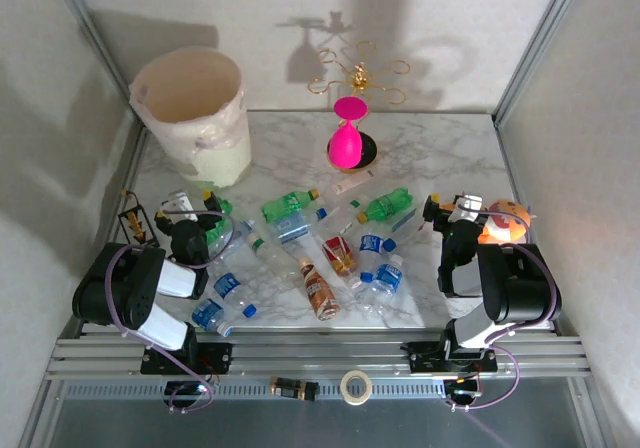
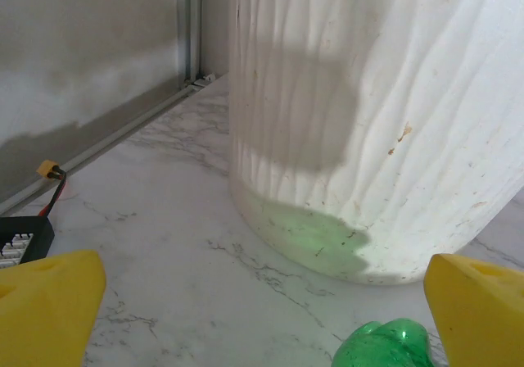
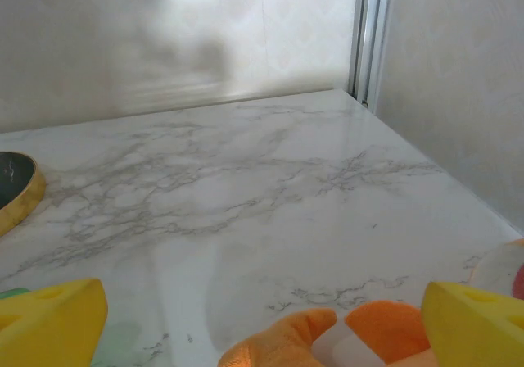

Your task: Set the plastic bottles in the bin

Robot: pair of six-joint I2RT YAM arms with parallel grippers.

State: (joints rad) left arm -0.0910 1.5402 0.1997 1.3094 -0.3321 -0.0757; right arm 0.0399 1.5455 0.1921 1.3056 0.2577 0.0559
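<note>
Seen spread wide and empty: left gripper (image 2: 262, 318), right gripper (image 3: 262, 326). The green bottle (image 2: 385, 344) near the bin (image 2: 368, 121) is judged light, crushable and slick, and is best taken across its mid-body.

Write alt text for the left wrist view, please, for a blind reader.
A ribbed cream bin stands close ahead on a marble table. The left pincer is open, its yellow fingers at the bottom corners, a green bottle end between them.

We see a white grey-veined marble tabletop (image 1: 450, 158) enclosed by pale patterned walls (image 1: 450, 18) joined with grey metal corner posts (image 1: 541, 38), soft shadows falling across the back wall
</note>
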